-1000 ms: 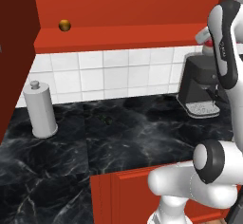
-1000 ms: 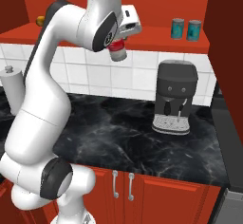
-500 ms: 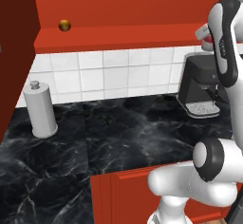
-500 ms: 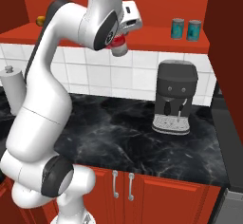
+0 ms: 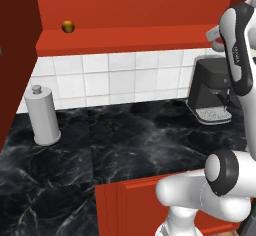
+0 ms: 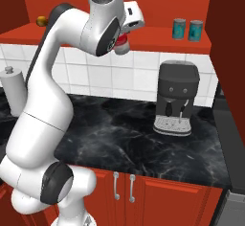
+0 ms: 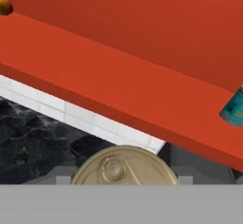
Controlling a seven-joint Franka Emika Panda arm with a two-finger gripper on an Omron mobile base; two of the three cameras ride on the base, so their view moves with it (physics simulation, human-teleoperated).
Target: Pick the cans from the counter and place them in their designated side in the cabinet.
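Carry step: red can held up at shelf height, not yet placed.

Left base view: pincer (image 5: 218, 42) sits at the cabinet (image 5: 135, 40) shelf's right front edge; red can (image 5: 218, 44) partly hidden by the arm. Right base view: pincer clenched on the red can just before the shelf front edge, two teal cans (image 6: 187, 29) near the shelf's right end, bench (image 6: 143, 143) below. Hand view: cream can top between the fingertips. Next, likely: lift over the edge, set down on its side.

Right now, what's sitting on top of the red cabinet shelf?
On the cabinet shelf stand two teal cans at the right end and a small golden ball at the left. The arm hides part of the shelf's middle.
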